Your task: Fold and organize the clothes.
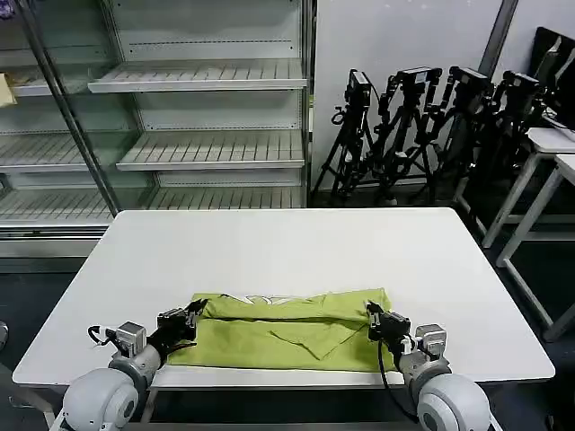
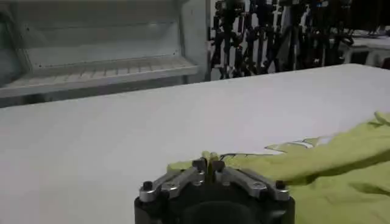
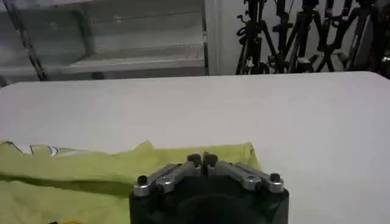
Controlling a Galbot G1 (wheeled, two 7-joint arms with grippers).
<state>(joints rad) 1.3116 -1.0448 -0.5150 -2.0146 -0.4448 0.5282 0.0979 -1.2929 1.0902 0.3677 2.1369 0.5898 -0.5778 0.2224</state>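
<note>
So the lime yellow-green T-shirt of thin soft fabric (image 1: 287,328) is lying on the white rectangular worktop (image 1: 296,256), down near the edge closest to the robot. It's partly folded into a wide band, with the upper layer doubled over the lower one and a bit of white showing along its far edge around the neck area.

The left gripper (image 1: 192,316) is at the shirt's left end, and in the left wrist view (image 2: 208,168) its fingers are pressed together right on the folded edge, pinching a bit of the green fabric between the tips. The right gripper (image 1: 375,316) sits at the shirt's right end, mirror-image style. From the right wrist view (image 3: 202,161) its fingers are closed up tight too, right at the corner of the cloth, and it looks like they're nipping the fabric edge.

Behind the worktop there's a grey metal shelving unit (image 1: 207,90) with slatted shelves, and a bunch of black tripods (image 1: 422,126) leaning by the wall on the right.
</note>
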